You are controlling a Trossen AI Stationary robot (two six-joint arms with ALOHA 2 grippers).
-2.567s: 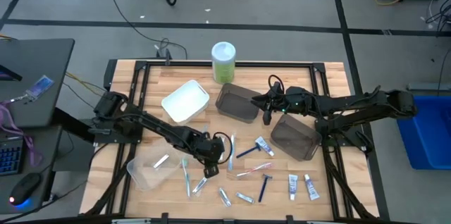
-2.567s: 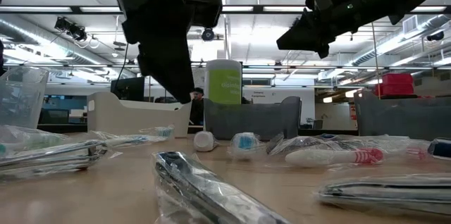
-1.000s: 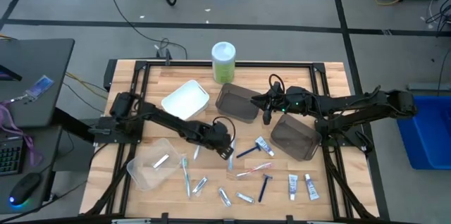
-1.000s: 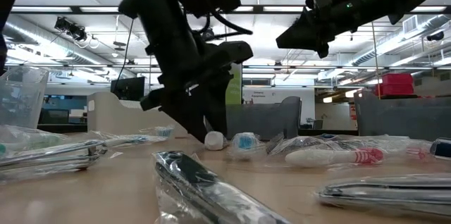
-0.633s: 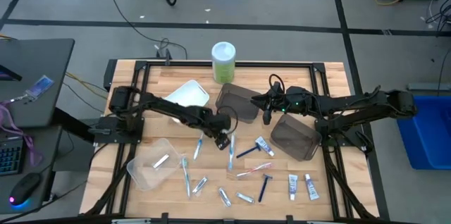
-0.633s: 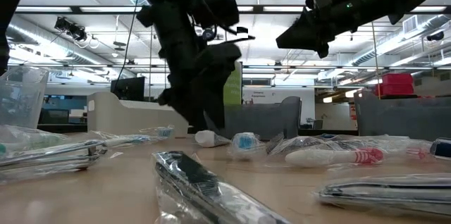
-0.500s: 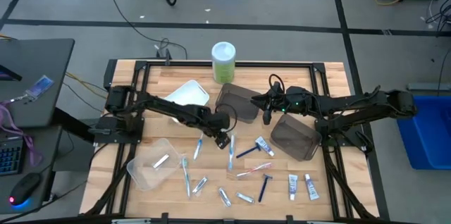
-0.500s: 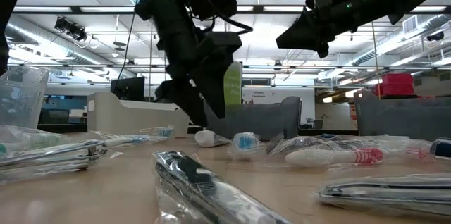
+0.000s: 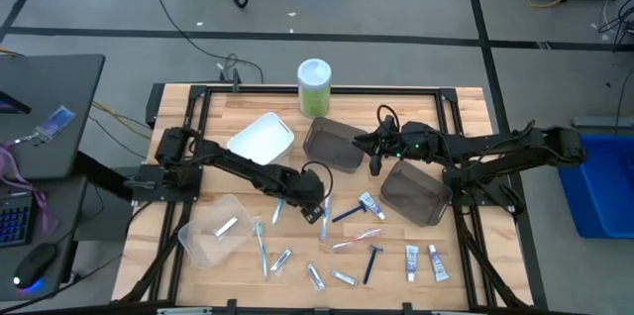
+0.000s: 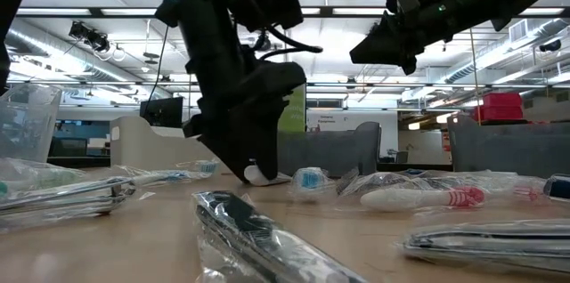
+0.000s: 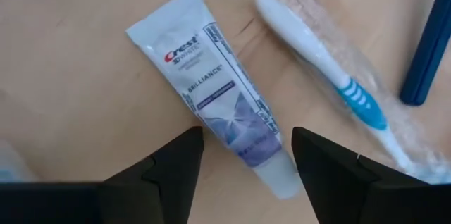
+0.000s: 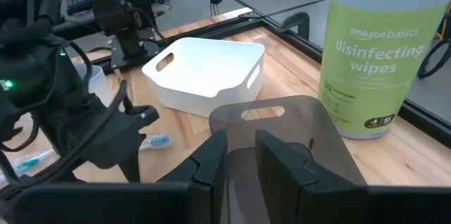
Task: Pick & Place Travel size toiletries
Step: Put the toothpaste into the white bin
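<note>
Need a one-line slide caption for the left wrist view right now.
Left gripper open, fingers straddling a Crest toothpaste tube lying flat on the table, a white-and-blue toothbrush beside it.

left tool astride toothpaste tube | toothbrush close beside | bare wood opposite side

In the high view my left gripper is covering the tube, so I'm not seeing it there. My left wrist camera is cutting off the razor at the edge, and the toothbrush head is running out of frame. From low, the left arm is blocking the canister. The small packets near the front are too small to read.
</note>
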